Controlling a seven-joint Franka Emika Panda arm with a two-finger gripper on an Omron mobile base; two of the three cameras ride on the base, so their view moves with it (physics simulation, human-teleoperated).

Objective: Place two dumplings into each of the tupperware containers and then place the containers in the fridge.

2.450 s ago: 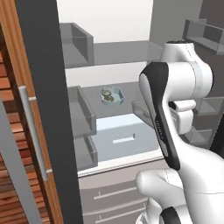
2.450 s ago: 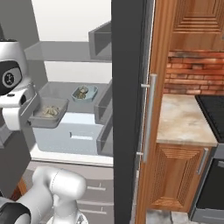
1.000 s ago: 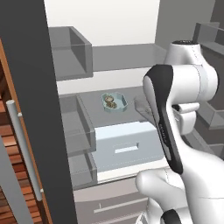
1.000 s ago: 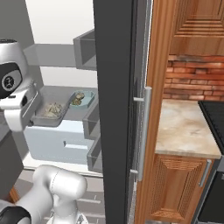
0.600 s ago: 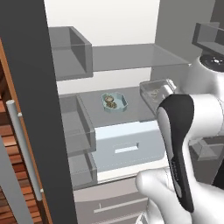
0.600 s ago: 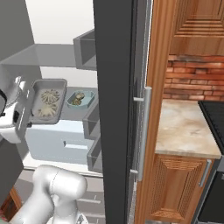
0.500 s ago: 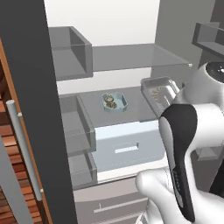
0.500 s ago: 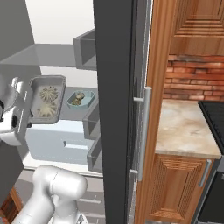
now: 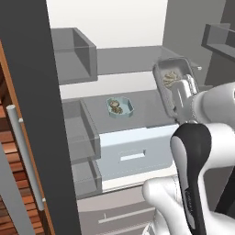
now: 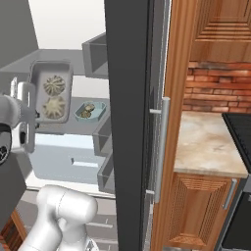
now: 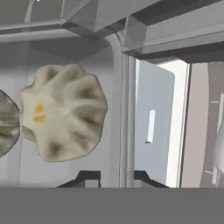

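Note:
My gripper point(image 11: 117, 178) is shut on the rim of the grey tupperware container point(image 11: 119, 109), and the tub is tipped steeply on edge. Two dumplings point(image 11: 65, 118) lie against its floor. The gripper point(image 9: 185, 97) holds this grey tub point(image 9: 166, 94) in front of the open fridge point(image 9: 114, 20), above the shelf's right end, with its dumplings point(image 10: 54, 84) facing the cameras. The pale teal tupperware container point(image 9: 120, 107) rests on the grey shelf point(image 9: 147, 110) and holds dumplings. It also shows as the teal tub point(image 10: 90, 111) just right of the grey tub point(image 10: 69, 93) and the gripper point(image 10: 25, 100).
The dark grey fridge door point(image 10: 130, 98) stands open on the right, with grey door bins point(image 10: 95, 54). A pale blue drawer point(image 9: 133, 149) sits under the shelf. More bins point(image 9: 73, 50) hang at the left. Wooden cabinets point(image 10: 211, 29) and a stone counter point(image 10: 206, 142) lie beyond the door.
The base views have closed in on the fridge. My hand has risen and rolled, taking the grey tub from level up to a steep tilt. The teal tub stays on the shelf.

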